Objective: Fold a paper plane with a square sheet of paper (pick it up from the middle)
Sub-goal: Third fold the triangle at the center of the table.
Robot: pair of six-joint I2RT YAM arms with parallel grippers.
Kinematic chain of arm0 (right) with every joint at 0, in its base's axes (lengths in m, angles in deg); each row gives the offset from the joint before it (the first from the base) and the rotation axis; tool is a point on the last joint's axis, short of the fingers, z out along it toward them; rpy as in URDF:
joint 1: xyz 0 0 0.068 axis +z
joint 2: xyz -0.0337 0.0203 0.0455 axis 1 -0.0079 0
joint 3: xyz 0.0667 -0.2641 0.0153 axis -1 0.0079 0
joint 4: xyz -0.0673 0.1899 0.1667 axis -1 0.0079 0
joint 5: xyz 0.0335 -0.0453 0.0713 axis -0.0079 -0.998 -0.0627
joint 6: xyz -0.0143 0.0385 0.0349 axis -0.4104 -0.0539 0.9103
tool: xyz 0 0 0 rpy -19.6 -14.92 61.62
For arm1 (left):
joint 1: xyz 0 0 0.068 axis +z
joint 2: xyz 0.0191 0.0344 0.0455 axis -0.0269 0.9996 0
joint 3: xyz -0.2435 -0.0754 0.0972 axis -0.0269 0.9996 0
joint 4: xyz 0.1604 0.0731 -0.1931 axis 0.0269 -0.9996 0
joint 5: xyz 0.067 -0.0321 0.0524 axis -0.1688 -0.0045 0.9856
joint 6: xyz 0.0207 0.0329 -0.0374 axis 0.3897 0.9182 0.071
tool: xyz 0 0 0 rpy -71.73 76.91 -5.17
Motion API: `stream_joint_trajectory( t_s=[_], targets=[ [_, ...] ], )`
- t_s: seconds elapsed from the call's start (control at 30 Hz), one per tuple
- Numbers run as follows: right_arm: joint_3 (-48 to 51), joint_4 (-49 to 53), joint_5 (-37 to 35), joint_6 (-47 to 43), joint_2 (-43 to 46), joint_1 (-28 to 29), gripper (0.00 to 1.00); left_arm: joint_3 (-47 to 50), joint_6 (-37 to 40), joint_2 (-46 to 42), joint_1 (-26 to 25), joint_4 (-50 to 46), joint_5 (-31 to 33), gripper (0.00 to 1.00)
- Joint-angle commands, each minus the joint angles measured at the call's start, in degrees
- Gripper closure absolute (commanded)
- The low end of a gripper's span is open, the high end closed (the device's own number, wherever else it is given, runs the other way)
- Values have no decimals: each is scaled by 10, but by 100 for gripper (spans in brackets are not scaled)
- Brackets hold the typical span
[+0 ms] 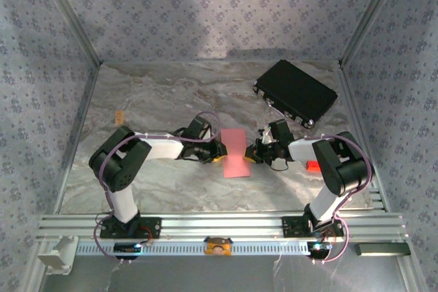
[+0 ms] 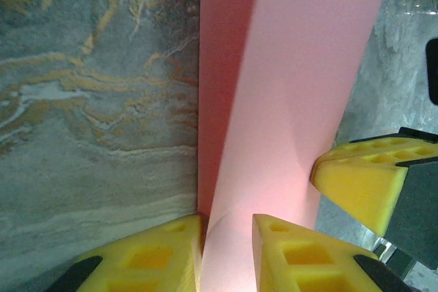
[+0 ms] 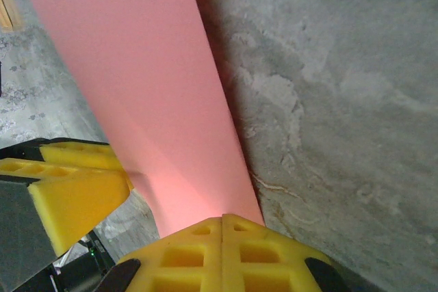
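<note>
Right jaws pinch the square sheet of paper [image 1: 236, 154] (left jaws straddle it).

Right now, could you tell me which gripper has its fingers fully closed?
The right gripper, its fingers meeting on the pink paper; the left gripper has fingers apart around it.

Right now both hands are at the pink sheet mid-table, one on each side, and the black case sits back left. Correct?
Not quite. The black case lies at the back right, not the back left, as the top external view shows. The rest holds: the left hand and right hand flank the square sheet of paper.
</note>
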Motion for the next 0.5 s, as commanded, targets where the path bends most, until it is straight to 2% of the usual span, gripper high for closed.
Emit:
stream_joint_trajectory(
  t_s=[0.0, 0.47],
  targets=[
    [18, 48, -41, 9, -5, -5, 96, 5, 1, -10, -4, -1, -5, 75],
    [15, 47, -38, 8, -4, -5, 96, 2, 6, -12, -3, -14, 6, 82]
  ],
)
